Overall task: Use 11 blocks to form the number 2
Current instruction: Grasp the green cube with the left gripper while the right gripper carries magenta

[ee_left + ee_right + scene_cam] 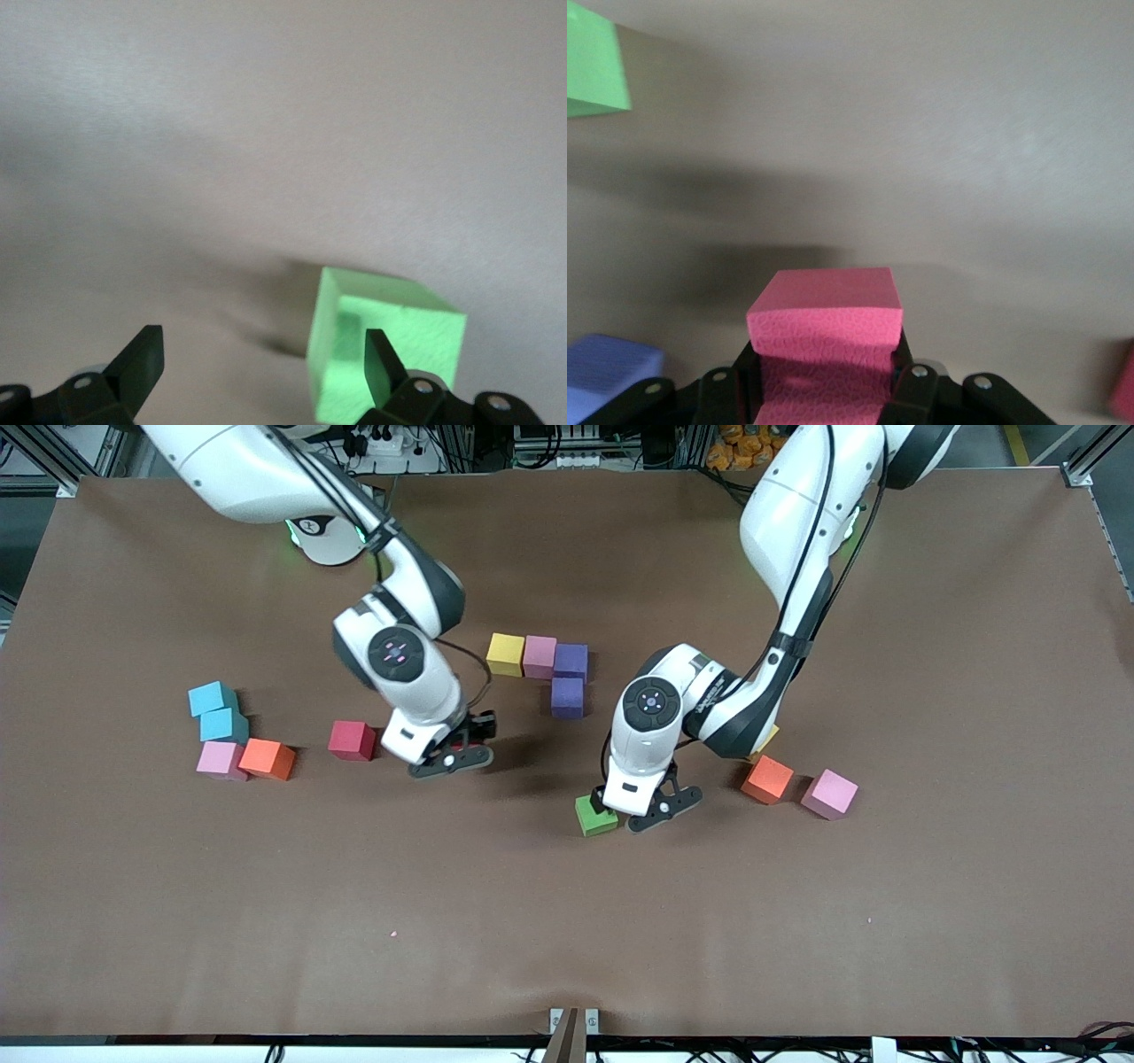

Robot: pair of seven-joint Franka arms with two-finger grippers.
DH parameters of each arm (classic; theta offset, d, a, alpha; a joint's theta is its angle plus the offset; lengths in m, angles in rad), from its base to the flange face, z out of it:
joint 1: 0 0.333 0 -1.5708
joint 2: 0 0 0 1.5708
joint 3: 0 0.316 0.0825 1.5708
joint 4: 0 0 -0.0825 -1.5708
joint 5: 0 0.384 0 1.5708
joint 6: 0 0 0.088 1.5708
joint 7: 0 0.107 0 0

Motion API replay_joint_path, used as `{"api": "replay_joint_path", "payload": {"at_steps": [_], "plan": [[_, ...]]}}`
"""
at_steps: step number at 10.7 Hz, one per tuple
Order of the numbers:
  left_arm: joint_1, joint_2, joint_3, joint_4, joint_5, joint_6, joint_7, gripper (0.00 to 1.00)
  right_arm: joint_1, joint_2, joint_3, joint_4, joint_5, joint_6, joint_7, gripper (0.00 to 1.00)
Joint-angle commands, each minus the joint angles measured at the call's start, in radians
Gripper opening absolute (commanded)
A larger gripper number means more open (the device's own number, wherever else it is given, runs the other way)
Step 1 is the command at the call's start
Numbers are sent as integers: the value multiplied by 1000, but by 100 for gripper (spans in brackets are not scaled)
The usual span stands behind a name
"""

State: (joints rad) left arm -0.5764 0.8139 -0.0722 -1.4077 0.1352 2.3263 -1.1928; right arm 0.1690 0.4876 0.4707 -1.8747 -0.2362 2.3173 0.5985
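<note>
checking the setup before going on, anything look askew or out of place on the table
Nothing looks damaged or spilled. The small green foam cube sits beside the open left gripper, overlapped by one finger, not between them. The right gripper is shut on a red foam cube. The yellow-pink-purple row looks straight.

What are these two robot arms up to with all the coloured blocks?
They are laying foam blocks out into a figure. The right claw is shut on a red block above the table. The left claw is open, one finger beside the green block. A yellow block, a pink one and two purple ones already touch in a hooked row. Other blocks lie scattered.
</note>
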Motion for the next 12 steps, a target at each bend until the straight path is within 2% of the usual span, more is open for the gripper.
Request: {"api": "replay_joint_path", "payload": {"at_steps": [1, 5, 7, 10, 12], "plan": [[-10, 27, 12, 50, -2, 25, -31, 100, 72, 15, -35, 26, 20, 32, 148, 6], [-23, 73, 12, 81, 0, 53, -33, 100, 104, 67, -37, 32, 28, 178, 360, 6], [-43, 77, 12, 81, 1, 53, -30, 100, 138, 103, -40, 84, 25, 168, 374, 6], [-54, 77, 12, 81, 1, 53, -30, 100, 164, 104, -76, 91, 15, 165, 360, 6], [-46, 67, 12, 76, 3, 51, -31, 100, 167, 104, -80, 89, 15, 160, 363, 7]]}}
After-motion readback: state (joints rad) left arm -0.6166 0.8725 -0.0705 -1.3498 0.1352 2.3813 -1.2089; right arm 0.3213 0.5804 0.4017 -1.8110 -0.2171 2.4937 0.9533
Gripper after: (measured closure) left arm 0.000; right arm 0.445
